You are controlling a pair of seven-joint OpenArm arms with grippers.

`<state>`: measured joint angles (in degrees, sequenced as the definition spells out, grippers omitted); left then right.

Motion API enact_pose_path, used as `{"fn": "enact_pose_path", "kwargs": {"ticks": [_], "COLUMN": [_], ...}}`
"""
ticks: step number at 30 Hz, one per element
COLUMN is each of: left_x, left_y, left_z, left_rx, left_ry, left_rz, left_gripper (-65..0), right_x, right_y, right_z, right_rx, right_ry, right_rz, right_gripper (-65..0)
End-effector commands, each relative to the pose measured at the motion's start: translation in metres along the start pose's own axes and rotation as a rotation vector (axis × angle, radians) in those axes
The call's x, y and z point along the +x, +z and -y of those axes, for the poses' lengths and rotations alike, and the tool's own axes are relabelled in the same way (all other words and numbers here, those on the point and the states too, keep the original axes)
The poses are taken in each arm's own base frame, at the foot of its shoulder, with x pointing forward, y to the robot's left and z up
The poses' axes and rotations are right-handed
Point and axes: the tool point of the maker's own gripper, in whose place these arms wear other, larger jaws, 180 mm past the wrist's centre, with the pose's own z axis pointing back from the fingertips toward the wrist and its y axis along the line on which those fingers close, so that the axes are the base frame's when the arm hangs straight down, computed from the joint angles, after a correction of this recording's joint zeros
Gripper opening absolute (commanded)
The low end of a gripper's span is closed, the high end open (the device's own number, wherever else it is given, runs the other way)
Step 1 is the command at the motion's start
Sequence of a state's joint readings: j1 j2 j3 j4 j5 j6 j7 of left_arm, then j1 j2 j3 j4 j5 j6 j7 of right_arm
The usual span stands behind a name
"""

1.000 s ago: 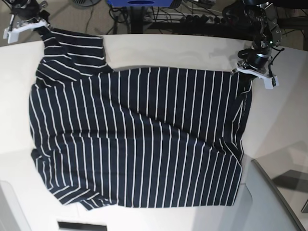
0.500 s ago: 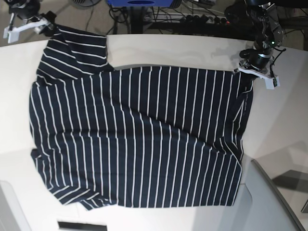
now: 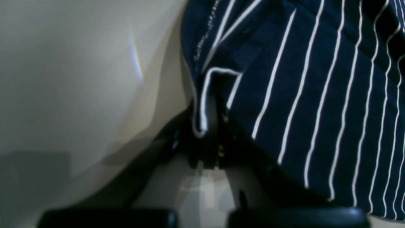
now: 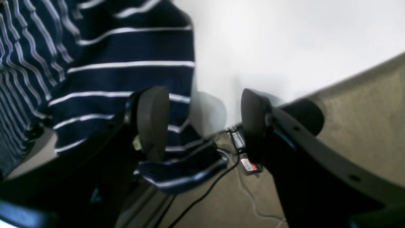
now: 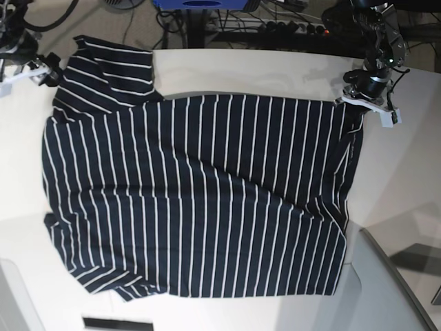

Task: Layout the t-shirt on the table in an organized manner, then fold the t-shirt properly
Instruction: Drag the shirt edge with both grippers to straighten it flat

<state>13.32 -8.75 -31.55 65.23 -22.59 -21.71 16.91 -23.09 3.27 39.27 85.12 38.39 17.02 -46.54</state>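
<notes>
The white table (image 5: 248, 72) is carrying the t-shirt (image 5: 200, 196), lying spread across its middle. The left gripper (image 3: 207, 126) is pinching the t-shirt's hem corner, jaws closed on it. The right gripper (image 4: 202, 120) is hanging spread apart beside the sleeve, gripping nothing.

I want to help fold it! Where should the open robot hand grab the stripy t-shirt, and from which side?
Probably the sleeve's outer hem, coming from the table's far-left edge in the base view. The t-shirt lies flat, but that sleeve corner overhangs the edge, so a finger could slip beneath. The right gripper is open right there, while the left gripper pinches the opposite corner.
</notes>
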Motion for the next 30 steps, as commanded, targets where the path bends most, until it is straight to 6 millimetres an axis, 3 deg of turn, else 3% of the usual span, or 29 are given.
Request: {"fn": "enact_pose_path", "kwargs": {"ticks": [1, 6, 15, 21, 23, 27, 28, 30], "left_x": [-0.012, -0.013, -0.011, -0.012, -0.012, -0.012, -0.012, -0.010], "left_y": [0.003, 0.003, 0.002, 0.003, 0.003, 0.003, 0.003, 0.003], "left_z": [-0.010, -0.010, -0.009, -0.010, -0.010, -0.010, -0.010, -0.009], "left_rx": [0.036, 0.036, 0.034, 0.035, 0.035, 0.035, 0.035, 0.034], "left_ry": [-0.022, -0.021, -0.019, -0.021, -0.021, -0.021, -0.021, -0.023], "left_rz": [-0.062, -0.062, -0.059, -0.060, -0.060, -0.060, -0.060, -0.059], "left_gripper": [-65.0, -65.0, -65.0, -65.0, -65.0, -65.0, -65.0, -65.0], "right_x": [0.014, 0.008, -0.025, -0.026, -0.026, -0.024, -0.024, -0.022], "right_y": [0.002, -0.003, -0.019, -0.021, -0.021, -0.020, -0.020, -0.018], "right_z": [0.002, 0.000, -0.036, -0.040, -0.039, -0.039, -0.038, -0.035], "right_rx": [0.002, 0.011, 0.088, 0.096, 0.095, 0.094, 0.092, 0.087], "right_ry": [0.011, -0.003, 0.022, 0.025, 0.024, 0.025, 0.023, 0.019], "right_rz": [0.034, 0.019, -0.064, -0.066, -0.065, -0.061, -0.060, -0.051], "right_gripper": [-30.2, -30.2, -30.6, -31.5, -37.4, -62.7, -65.0, -62.9]}}
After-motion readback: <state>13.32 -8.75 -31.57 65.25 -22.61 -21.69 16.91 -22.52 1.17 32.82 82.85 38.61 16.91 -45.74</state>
